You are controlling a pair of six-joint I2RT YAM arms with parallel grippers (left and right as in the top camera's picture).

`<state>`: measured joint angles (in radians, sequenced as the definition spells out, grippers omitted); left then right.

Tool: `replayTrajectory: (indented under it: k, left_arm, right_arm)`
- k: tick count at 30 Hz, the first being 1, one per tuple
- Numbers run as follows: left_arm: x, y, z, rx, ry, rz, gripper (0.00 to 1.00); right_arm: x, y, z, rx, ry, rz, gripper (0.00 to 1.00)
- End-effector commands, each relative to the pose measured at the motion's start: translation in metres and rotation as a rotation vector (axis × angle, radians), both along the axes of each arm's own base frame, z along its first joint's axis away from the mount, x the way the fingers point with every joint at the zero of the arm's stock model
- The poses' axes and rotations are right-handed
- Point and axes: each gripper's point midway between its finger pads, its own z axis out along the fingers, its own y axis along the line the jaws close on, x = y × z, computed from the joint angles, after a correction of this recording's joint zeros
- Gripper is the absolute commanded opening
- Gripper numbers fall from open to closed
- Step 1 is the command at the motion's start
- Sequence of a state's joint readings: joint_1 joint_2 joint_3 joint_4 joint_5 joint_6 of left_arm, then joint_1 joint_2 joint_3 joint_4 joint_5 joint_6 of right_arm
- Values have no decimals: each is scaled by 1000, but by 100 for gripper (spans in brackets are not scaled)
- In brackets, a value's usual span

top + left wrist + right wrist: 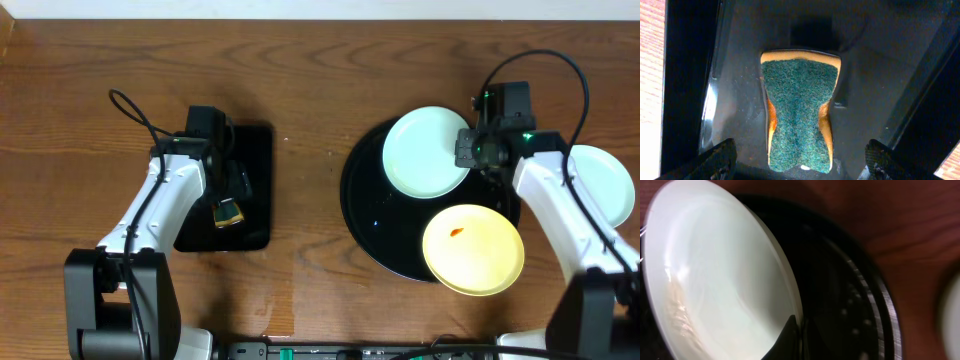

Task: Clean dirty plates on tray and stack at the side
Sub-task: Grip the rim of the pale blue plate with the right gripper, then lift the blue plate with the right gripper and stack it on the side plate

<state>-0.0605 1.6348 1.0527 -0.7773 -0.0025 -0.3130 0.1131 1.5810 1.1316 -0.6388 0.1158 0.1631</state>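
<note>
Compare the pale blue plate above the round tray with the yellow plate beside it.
The pale blue plate is pinched at its rim by the right gripper; the yellow plate lies free. The yellow plate shows a small orange smear; the pale blue plate shows none. Both are round, similar in size; only the yellow one is on the tray.
</note>
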Motion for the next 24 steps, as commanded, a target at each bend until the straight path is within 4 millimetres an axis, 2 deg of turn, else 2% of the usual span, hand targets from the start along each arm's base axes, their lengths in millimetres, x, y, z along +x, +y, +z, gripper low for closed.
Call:
replayTrajectory:
  k: [1,4,8,11,24]
  left_arm:
    - [-2,2,-3,6,12,0,83]
    - [-2,2,-3,6,12,0,83]
    - [-2,2,-3,6,12,0,83]
    - [-2,2,-3,6,12,0,83]
    - [-2,2,-3,6,12,0,83]
  right_arm:
    - [1,-14,31,-198,-84,-39,1]
    - [-1,-4,56,-236,-160,-24,1]
    - [-8,-5,89,-358,-246,-34,1]
    - [-11,-2,105,-445,-281,-1,1]
    - [-30,27,143,-753,-373,49,1]
